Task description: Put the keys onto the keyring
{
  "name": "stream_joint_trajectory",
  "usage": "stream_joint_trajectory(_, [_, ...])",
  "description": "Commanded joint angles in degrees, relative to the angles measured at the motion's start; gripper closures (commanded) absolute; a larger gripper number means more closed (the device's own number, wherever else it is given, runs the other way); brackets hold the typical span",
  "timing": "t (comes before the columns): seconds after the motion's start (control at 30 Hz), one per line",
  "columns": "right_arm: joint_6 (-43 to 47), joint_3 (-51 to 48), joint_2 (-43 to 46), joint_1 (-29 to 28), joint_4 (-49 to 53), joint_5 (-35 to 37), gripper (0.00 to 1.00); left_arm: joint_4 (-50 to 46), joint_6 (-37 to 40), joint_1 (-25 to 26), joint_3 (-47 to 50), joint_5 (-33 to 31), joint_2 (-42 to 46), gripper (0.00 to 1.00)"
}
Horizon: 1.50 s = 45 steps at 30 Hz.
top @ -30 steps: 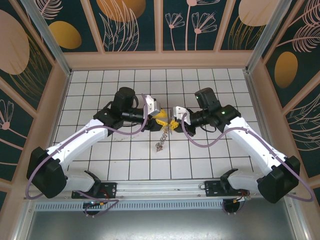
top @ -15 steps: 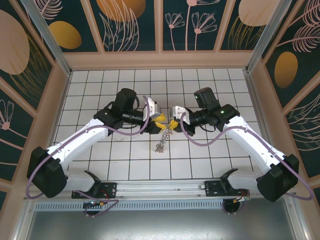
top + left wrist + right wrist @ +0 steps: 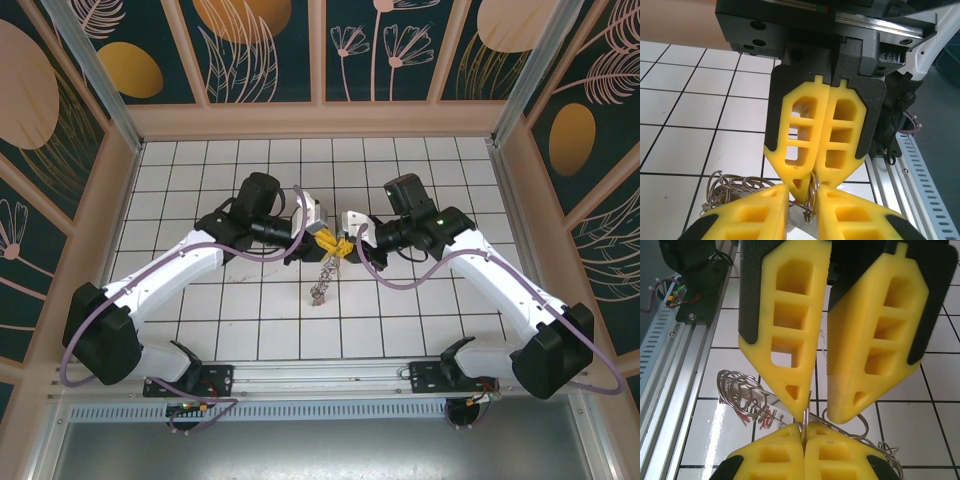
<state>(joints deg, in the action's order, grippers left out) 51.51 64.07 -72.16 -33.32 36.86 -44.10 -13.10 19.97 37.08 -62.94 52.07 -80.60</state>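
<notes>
From above, the two arms reach in from either side and meet nose to nose over the middle of the white tiled surface (image 3: 420, 320). The left end effector (image 3: 328, 242) and the right end effector (image 3: 342, 246) have their yellow fingertips almost touching each other. The keyring (image 3: 322, 278) hangs below that meeting point as a thin silvery chain-like strand. Its lower end hangs free above the tiles just in front of the tips.

In the left wrist view, the left end effector (image 3: 802, 189) shows two yellow fingers at the bottom edge, standing a little apart. The thin wire of the keyring (image 3: 811, 194) runs upright in the narrow gap between them, close to one finger, and no clear pinch can be seen. Facing it, the right end effector (image 3: 810, 180) has its fingers pressed flat together, with the wire at their tip. A tangle of wire loops (image 3: 730, 185) lies low on the left over the surface (image 3: 690, 100).

In the right wrist view, the right end effector (image 3: 802, 426) is clamped tight on the keyring (image 3: 805, 416), whose wire rises out of the seam. Above it, the left end effector (image 3: 819, 414) has parted fingers to either side of that wire. The keys (image 3: 765, 396), thin silvery blades with small red ends, hang among the loops on the left, above the surface (image 3: 940, 380).
</notes>
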Motion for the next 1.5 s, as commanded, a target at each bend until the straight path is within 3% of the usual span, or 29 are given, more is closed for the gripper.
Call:
stream_joint_trajectory(0.0, [-1.18, 2.24, 0.49, -0.83, -3.15, -3.24, 1.0, 1.22, 0.05, 0.61, -0.79, 0.59, -0.53, 0.81])
stream_joint_trajectory(0.17, [-2.07, 1.87, 0.51, -0.76, -4.17, -3.85, 1.0, -1.47, 2.91, 1.33, -1.55, 0.57, -1.32, 1.0])
stream_joint_trajectory(0.3, [-2.19, 1.76, 0.83, -0.41, -3.44, -3.62, 1.0, 0.33, 2.54, 1.41, -1.11, -0.05, 0.17, 1.0])
stream_joint_trajectory(0.37, [-2.43, 0.89, 1.66, 0.16, -3.44, -3.87, 0.88, 5.16, -0.43, 1.11, 0.52, 1.5, 1.63, 1.0])
stream_joint_trajectory(0.47, [-3.45, -1.47, 3.8, 1.68, -4.88, -5.09, 0.82, 16.61, -8.47, 0.84, 4.16, 5.63, 3.26, 1.0])
stream_joint_trajectory(0.77, [-4.63, -3.25, 5.88, 4.93, -5.68, -8.53, 0.82, 32.27, -17.28, 0.86, 9.5, 9.21, 3.9, 1.0])
stream_joint_trajectory(0.87, [-4.66, -3.18, 5.54, 5.03, -5.77, -9.72, 0.9, 37.8, -20.24, 0.89, 11.55, 8.92, 4.13, 1.0])
stream_joint_trajectory(1.03, [-5.71, -3.58, 4.73, 5.03, -7.58, -11.29, 0.91, 47.57, -25.56, 0.9, 15.29, 8.28, 4.23, 1.0])
stream_joint_trajectory(1.47, [-8.79, -4.7, 3.25, 4.92, -12.31, -14.59, 0.79, 62.45, -28.31, 2.2, 20.66, 4.33, 4.49, 1.0])
